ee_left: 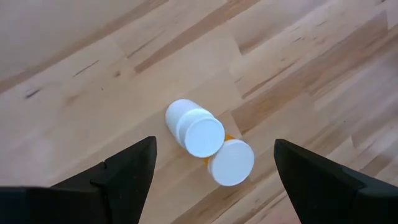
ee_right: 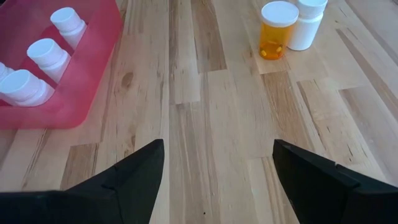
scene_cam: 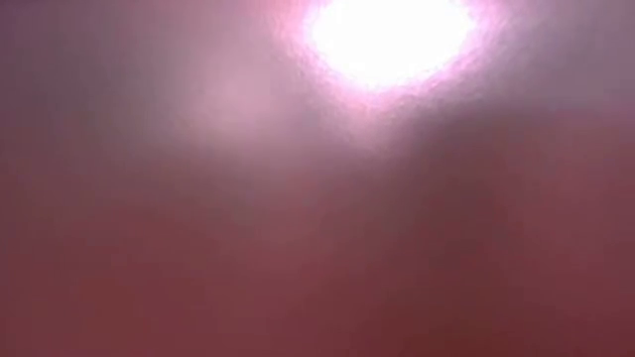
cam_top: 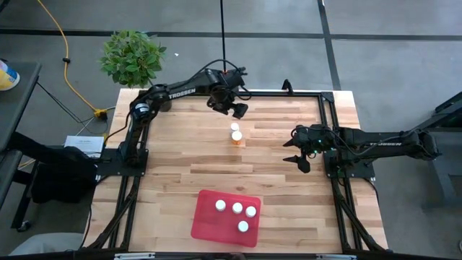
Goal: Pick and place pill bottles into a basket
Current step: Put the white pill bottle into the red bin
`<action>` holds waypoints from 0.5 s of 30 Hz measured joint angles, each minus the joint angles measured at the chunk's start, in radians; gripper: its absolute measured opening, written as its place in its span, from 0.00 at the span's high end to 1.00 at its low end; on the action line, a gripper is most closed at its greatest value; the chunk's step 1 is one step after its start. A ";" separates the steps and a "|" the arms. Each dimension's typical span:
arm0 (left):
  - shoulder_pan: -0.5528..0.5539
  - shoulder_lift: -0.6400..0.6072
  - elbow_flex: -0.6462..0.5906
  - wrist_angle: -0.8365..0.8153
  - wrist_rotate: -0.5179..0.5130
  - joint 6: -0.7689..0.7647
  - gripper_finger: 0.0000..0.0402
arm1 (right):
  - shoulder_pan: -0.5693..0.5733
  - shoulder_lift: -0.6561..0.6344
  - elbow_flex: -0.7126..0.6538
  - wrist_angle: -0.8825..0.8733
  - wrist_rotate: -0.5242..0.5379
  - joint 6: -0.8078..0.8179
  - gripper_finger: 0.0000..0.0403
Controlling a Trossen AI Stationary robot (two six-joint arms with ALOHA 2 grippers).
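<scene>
The red basket [cam_top: 206,225] lies near the table's front edge with several white-capped pill bottles [cam_top: 237,208] standing in it. It also shows in the right wrist view [ee_right: 93,74]. Two more bottles stand upright and close together on the wood at mid table: an orange one [cam_top: 238,140] and an all-white one [cam_top: 235,128]. My left gripper [cam_top: 229,108] hangs open above the table just on their far side, and they show between its fingers in the left wrist view [ee_left: 213,143]. My right gripper [cam_top: 294,152] is open and empty to their right.
A potted green plant [cam_top: 132,56] stands off the table's far left corner. Dark frame rails [cam_top: 328,130] run along the table's sides. Bare wood lies between the two loose bottles and the basket. The low view shows only a pink blur.
</scene>
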 joint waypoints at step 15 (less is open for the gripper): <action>-0.075 0.048 0.000 0.035 -0.048 -0.045 0.11 | 0.008 0.001 0.000 -0.001 -0.006 0.001 0.28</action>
